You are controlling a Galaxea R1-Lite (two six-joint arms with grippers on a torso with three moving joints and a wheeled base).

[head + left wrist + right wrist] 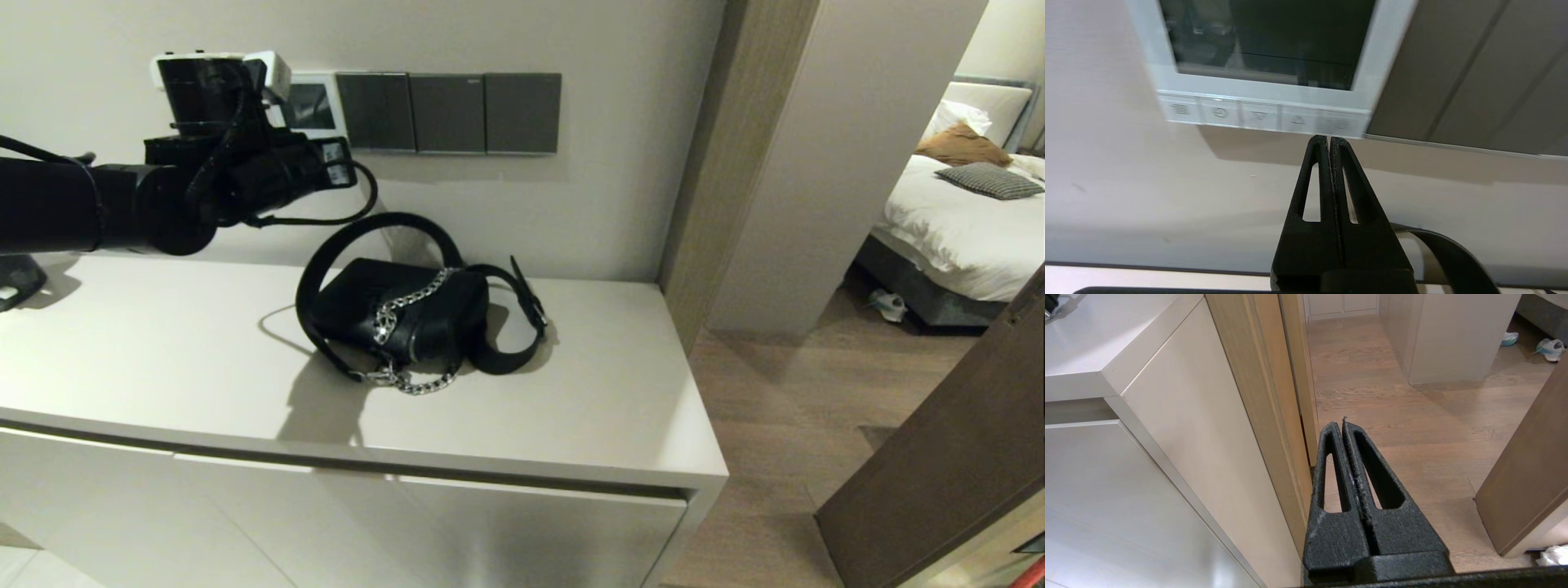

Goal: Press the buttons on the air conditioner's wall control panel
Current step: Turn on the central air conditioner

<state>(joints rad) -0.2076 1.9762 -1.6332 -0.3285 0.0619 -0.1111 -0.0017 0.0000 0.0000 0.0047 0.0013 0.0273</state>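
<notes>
My left fingers (pixel 1329 141), pressed together, pointed just below the buttons (pixel 1261 115) of the wall control panel (pixel 1267 53); my right fingers (pixel 1342 426) were together too.

Head overlooks cabinet (pixel 163 359), left wrist close to wall panel (pixel 1265 87)

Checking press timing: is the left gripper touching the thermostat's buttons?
Cannot tell. In the left wrist view, the shut left gripper points just under the buttons; no gap or contact shows.
</notes>
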